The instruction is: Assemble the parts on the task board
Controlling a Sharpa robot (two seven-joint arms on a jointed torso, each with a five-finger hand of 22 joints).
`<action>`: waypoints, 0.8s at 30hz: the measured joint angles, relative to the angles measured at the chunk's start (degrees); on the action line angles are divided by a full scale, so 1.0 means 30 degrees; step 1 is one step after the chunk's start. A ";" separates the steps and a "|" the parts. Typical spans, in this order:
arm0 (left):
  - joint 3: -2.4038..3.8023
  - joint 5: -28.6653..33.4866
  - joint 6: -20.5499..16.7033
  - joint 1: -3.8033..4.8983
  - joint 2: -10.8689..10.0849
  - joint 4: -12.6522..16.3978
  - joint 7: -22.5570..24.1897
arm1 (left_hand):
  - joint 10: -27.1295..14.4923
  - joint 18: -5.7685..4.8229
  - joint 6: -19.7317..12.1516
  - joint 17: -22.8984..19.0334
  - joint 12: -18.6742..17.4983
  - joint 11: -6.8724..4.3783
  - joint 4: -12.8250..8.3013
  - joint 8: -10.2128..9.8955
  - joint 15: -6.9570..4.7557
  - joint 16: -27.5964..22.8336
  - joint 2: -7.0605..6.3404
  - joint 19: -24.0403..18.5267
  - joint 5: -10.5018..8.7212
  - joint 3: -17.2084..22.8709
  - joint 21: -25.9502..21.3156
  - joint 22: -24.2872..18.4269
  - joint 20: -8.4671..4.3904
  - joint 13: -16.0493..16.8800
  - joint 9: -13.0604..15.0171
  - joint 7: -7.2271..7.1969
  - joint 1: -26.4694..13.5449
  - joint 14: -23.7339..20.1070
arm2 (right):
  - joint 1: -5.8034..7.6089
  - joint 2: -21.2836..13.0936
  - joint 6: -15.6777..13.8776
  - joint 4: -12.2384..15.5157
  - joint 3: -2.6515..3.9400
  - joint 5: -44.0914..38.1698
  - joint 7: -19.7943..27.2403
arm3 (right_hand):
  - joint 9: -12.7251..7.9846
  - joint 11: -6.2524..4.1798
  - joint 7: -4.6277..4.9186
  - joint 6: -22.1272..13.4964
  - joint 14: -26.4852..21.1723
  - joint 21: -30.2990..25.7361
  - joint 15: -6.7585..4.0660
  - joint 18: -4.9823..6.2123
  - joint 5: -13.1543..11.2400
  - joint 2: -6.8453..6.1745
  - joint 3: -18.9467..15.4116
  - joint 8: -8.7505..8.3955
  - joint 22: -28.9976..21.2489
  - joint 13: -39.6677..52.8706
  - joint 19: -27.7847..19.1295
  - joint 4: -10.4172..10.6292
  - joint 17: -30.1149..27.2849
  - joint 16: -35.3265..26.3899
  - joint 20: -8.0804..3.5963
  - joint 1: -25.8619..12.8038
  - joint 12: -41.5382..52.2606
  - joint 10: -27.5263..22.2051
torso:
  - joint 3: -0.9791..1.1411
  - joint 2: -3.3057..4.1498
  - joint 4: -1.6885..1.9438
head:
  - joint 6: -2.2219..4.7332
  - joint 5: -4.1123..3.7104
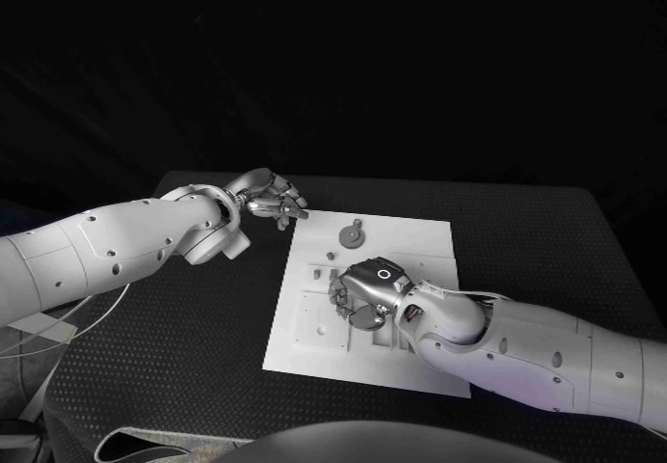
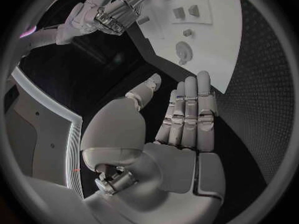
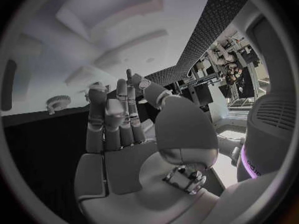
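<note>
The task board (image 1: 417,246) is a white rectangular plate lying flat on the surface, with shallow recesses and raised blocks across its face. A round, toothed part (image 1: 353,232) with a small tab lies flat on the board's far end, near the left hand (image 1: 268,199) and just beyond the right hand (image 1: 367,289). Small square parts (image 2: 179,12) sit nearer the middle, close by the right hand, which rests over the board's centre.

The right silver robot hand (image 1: 368,289) lies over the middle of the flat white task board (image 1: 417,241), so the small parts under it are hidden. Whether its fingers touch or hold a part cannot be told. The black bench (image 1: 208,328) fades into dark at the back.
</note>
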 measured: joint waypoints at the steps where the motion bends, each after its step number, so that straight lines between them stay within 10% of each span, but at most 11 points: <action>1: 0.0000 0.0000 -0.0003 0.0000 -0.0003 0.0003 0.0000 | 0.0000 -0.0002 0.0000 0.0001 0.0000 0.0000 0.0000 0.0000 0.0000 0.0000 0.0000 0.0000 0.0000 0.0000 0.0000 0.0000 0.0000 0.0000 0.0000 0.0000 0.0000 0.0000 | -0.0004 0.0018 0.0016 -0.0046 0.0000 0.0000 0.0001 | 0.0001 0.0000 0.0000 0.0000 0.0000 0.0000 0.0000 -0.0001 0.0000 0.0000 0.0000 -0.0001 0.0000 0.0001 0.0004 0.0000 0.0000 0.0000 0.0005 0.0000 0.0000 0.0000 | -0.0005 0.0000 0.0002 | -0.0009 0.0000; 24: 0.0000 -0.0004 -0.0020 0.0001 -0.0065 0.0072 -0.0018 | 0.0001 -0.0017 -0.0001 0.0053 0.0000 -0.0001 0.0000 0.0000 0.0000 0.0001 0.0000 -0.0002 0.0000 0.0000 -0.0001 0.0000 0.0003 0.0000 0.0002 -0.0001 0.0000 0.0000 | -0.0156 0.0146 0.0316 -0.0404 -0.0001 0.0016 -0.0005 | -0.0004 0.0001 -0.0004 -0.0006 0.0000 0.0000 0.0000 0.0000 0.0040 -0.0001 0.0029 -0.0075 -0.0002 0.0011 -0.0080 0.0029 0.0015 -0.0078 -0.0011 -0.0001 -0.0053 0.0001 | -0.0007 -0.0002 -0.0005 | -0.0048 0.0060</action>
